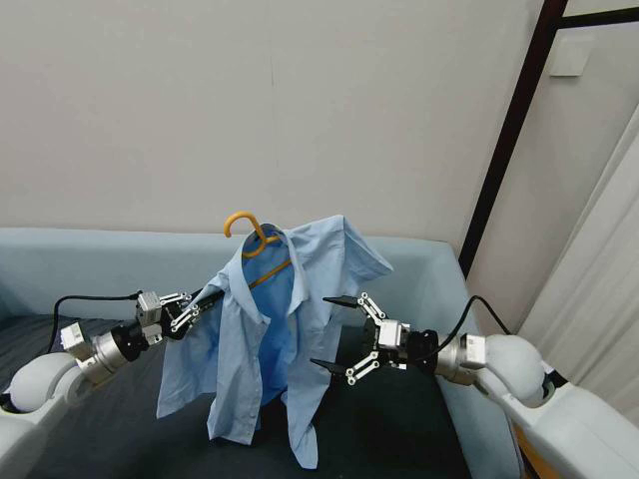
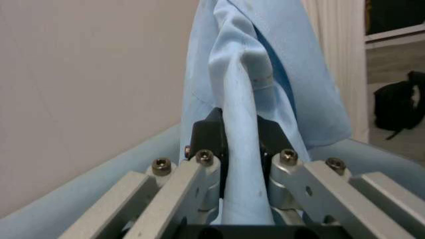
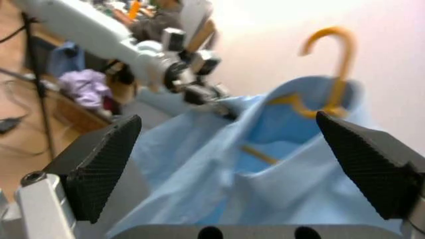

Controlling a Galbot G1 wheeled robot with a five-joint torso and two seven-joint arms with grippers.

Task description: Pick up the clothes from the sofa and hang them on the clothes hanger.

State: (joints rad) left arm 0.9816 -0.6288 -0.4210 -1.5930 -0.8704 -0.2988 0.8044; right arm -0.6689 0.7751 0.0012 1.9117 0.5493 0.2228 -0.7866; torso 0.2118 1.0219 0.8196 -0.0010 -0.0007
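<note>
A light blue shirt (image 1: 270,339) hangs on a yellow hanger (image 1: 252,238) held up in the air above the sofa (image 1: 419,269). My left gripper (image 1: 203,300) is shut on the shirt's left shoulder; the left wrist view shows the cloth (image 2: 242,124) pinched between its black pads (image 2: 207,130). My right gripper (image 1: 332,332) stands open just right of the shirt's front, its black fingertips (image 3: 103,164) spread wide and holding nothing. In the right wrist view the hanger hook (image 3: 335,55) rises from the collar (image 3: 292,104), and my left gripper (image 3: 199,92) grips the far shoulder.
The sofa has a pale blue back and arm and a dark seat cushion (image 1: 399,419). A plain wall is behind it. A dark vertical post (image 1: 504,150) and white curtain (image 1: 599,299) stand at the right.
</note>
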